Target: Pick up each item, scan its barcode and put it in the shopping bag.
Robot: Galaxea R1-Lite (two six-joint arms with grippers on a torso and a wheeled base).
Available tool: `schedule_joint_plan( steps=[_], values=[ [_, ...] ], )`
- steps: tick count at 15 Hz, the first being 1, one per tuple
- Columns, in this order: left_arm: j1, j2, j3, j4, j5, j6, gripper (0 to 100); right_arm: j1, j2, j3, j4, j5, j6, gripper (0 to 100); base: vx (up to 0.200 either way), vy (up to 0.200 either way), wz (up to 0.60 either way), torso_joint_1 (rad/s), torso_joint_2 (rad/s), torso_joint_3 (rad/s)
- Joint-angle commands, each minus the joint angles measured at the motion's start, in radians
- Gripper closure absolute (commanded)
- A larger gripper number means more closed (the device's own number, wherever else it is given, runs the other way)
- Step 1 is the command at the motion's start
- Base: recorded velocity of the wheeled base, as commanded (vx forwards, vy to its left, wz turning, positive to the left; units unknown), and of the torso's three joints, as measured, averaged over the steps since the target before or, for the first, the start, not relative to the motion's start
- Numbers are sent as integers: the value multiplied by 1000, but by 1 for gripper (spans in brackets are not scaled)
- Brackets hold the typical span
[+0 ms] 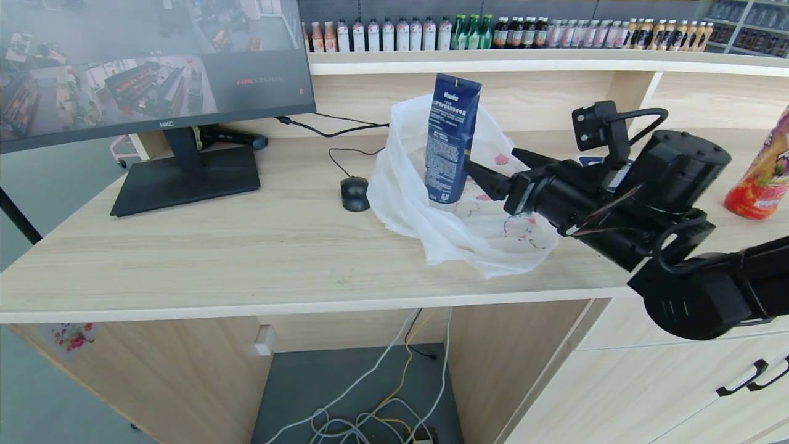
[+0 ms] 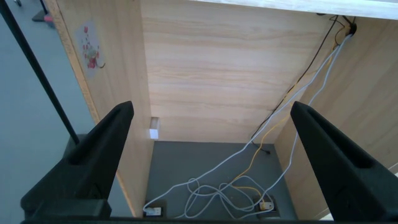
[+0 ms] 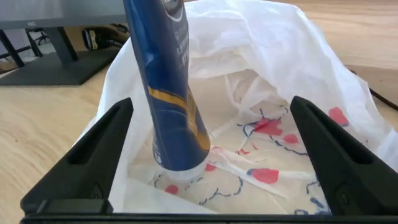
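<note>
Blue tube (image 1: 452,135) stands white-cap-down in the shopping bag (image 1: 394,185); your right gripper (image 3: 211,106) and left gripper (image 2: 212,107) both gape wide.

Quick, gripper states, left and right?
Left gripper: open, holding nothing.
Right gripper: open, jaws wide at the shopping bag, blue tube not gripped.

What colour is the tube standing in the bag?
The tube is dark blue; clearest in the right wrist view.

Monitor (image 1: 148,61), mouse (image 1: 354,193), distant bottles (image 1: 505,32), probably drinks
</note>
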Motion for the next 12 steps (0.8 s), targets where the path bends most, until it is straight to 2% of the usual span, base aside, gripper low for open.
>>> schedule_joint_plan(
  steps=[1, 7, 11, 12],
  values=[
    [1, 0, 0, 0, 0, 0, 0, -16, -143, 183, -63, 2, 3, 0, 0, 0, 0, 0, 0, 0],
    [-2, 1, 0, 0, 0, 3, 0, -16, -224, 579, -438, -13, -5, 0, 0, 0, 0, 0, 0, 0],
    [-1, 1, 0, 0, 0, 0, 0, -17, -310, 649, -438, -30, -14, 0, 0, 0, 0, 0, 0, 0],
    [-1, 0, 0, 0, 0, 0, 0, -17, -339, 688, -438, -34, -63, 0, 0, 0, 0, 0, 0, 0]
  ],
)
